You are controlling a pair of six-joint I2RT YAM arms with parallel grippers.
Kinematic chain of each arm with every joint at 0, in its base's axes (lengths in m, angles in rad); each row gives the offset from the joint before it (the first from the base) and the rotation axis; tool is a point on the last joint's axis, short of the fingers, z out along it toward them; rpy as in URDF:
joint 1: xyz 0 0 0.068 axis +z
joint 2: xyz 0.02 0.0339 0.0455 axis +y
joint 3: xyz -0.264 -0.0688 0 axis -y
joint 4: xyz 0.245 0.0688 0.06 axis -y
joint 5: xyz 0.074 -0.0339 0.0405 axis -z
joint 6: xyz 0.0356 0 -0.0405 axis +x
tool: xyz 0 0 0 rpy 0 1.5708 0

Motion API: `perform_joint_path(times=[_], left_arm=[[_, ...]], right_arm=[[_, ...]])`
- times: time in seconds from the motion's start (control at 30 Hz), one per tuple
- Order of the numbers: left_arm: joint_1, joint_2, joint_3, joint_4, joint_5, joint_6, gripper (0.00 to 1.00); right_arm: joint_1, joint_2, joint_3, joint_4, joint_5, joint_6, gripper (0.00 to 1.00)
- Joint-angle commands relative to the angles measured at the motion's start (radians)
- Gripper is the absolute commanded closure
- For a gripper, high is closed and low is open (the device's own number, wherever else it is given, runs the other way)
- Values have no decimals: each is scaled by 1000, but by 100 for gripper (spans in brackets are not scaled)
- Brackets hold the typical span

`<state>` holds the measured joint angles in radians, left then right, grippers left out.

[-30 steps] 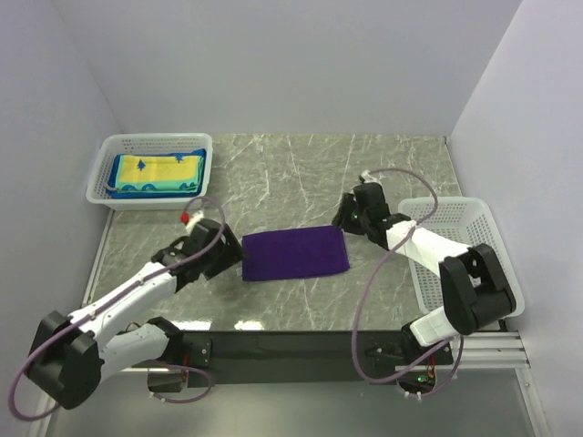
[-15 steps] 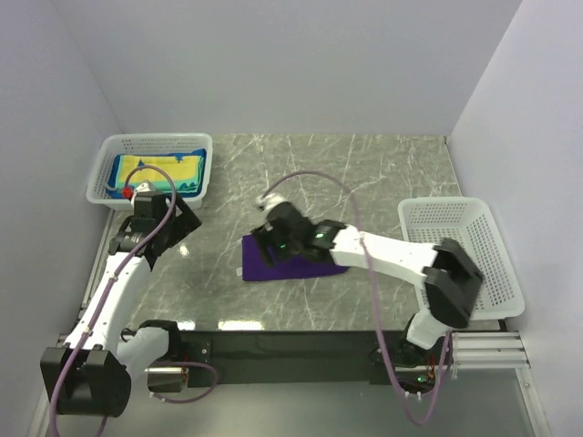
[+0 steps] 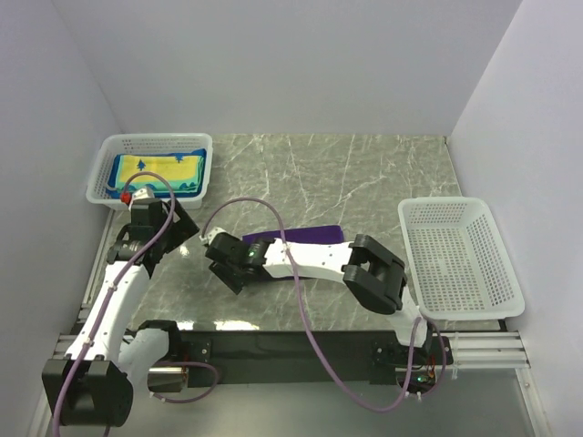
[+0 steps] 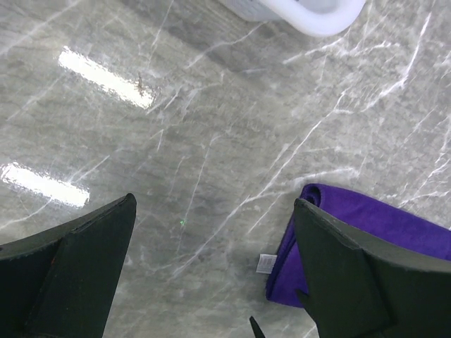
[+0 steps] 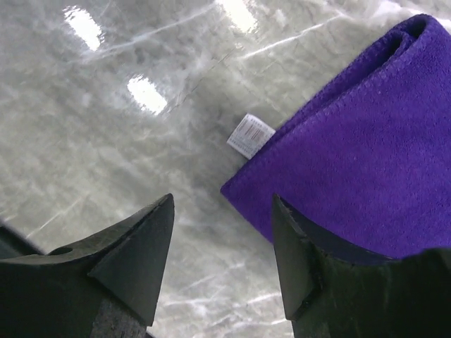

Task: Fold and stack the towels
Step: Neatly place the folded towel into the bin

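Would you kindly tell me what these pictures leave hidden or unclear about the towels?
Purple towel: top view, the right arm covers most of it; both wrist views cut it off at the edge.
Yellow towel: top view, it hides how many lie beneath in the basket.
Towel tag: right wrist view, print too small to read.

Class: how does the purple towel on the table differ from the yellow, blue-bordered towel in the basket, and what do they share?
Colour: the plain purple cloth towel is one colour; the yellow towel has a blue border. Place: the purple one lies on the grey marble table; the yellow one sits in a white mesh plastic basket. Only the purple one has the open right gripper at its corner. Both lie flat.
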<state>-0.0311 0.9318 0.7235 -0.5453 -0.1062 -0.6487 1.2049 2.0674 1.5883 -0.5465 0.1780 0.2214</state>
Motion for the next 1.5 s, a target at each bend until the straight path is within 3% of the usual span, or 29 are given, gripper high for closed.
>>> perform_joint_path(times=[0.0,0.33,0.57,0.87,1.07,1.2,1.47], left_arm=[[10,-42,7,19,-3,14,1],[11,-39,8,22,22,21,1],[13,-47,-6,35,46,24,1],[14,-14,-19,77,166,61,1],[13,41,-51,111,310,-12,1],[-10,70,-117,243,443,-92,1],[-228,185,-138,380,396,-267,1]], right_arm=[[5,29,56,-41,72,-4,37],[12,65,49,-49,155,39,40],[9,128,4,-17,161,44,49],[-13,64,-105,62,169,49,100],[-70,-156,-316,327,52,101,100],[-117,-245,-415,445,-24,139,100],[-136,-314,-518,545,-63,164,100]])
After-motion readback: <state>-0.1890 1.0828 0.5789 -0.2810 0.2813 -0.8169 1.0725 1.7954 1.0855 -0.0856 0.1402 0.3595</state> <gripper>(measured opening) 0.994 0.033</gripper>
